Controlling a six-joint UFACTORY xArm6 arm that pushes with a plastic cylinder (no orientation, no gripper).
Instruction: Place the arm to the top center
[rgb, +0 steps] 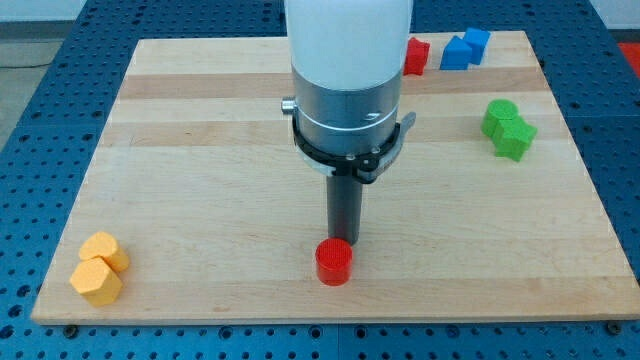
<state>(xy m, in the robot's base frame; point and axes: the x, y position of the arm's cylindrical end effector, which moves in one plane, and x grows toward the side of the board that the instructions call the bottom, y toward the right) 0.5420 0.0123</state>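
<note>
My tip (345, 240) is at the lower middle of the wooden board (200, 180), its end just above and behind a red cylinder (334, 262), which stands near the view's bottom edge. The rod hangs from the arm's wide silver and white body (348, 80), which covers the top centre of the board. A red block (417, 55) peeks out to the right of the arm body at the view's top.
Two blue blocks (465, 47) sit at the view's top right. Two green blocks (507, 128) lie touching at the right. Two orange-yellow blocks, one hexagonal and one heart-shaped, lie touching at the bottom left corner. A blue perforated table surrounds the board.
</note>
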